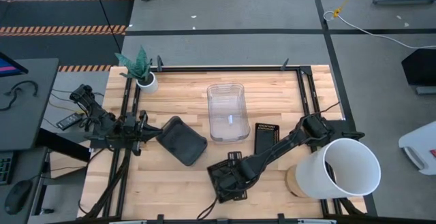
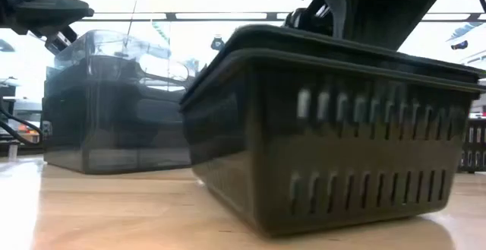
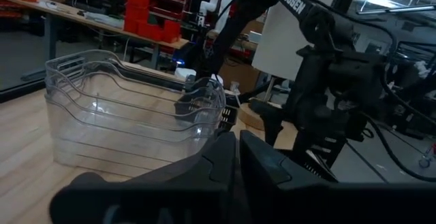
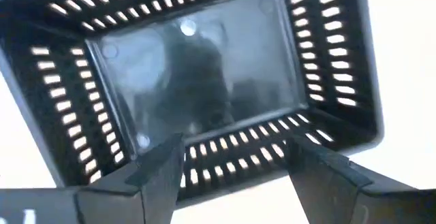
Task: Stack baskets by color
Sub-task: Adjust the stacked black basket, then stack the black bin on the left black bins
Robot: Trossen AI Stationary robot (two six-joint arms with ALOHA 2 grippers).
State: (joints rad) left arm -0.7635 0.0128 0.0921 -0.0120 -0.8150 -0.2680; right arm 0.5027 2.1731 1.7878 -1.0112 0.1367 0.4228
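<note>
looking down from the high view: left gripper point(image 1: 151, 135) hangs by the corner of the smoky grey basket point(image 1: 182, 140) at the bench's point(image 1: 272, 88) left-centre, jaws shut on nothing. clear baskets point(image 1: 227, 112) sit nested mid-bench. a black mesh basket point(image 1: 266, 138) lies just right of them. right gripper point(image 1: 228, 182) hangs over a second black mesh basket point(image 1: 235, 185) at the front edge. white bucket point(image 1: 339, 170) far right, plant pot point(image 1: 146, 81) back left.

low view: the front mesh basket fills the frame, flat on the bench, grey one behind.

left wrist view: jaws shut on nothing, clear stack ahead.

right wrist view: jaws wide, over the mesh basket, not clamped.

step, as i judge: the right arm is taking the front mesh basket. next calls for closing on the wall, lifting, and nesting it into the other mesh basket.
</note>
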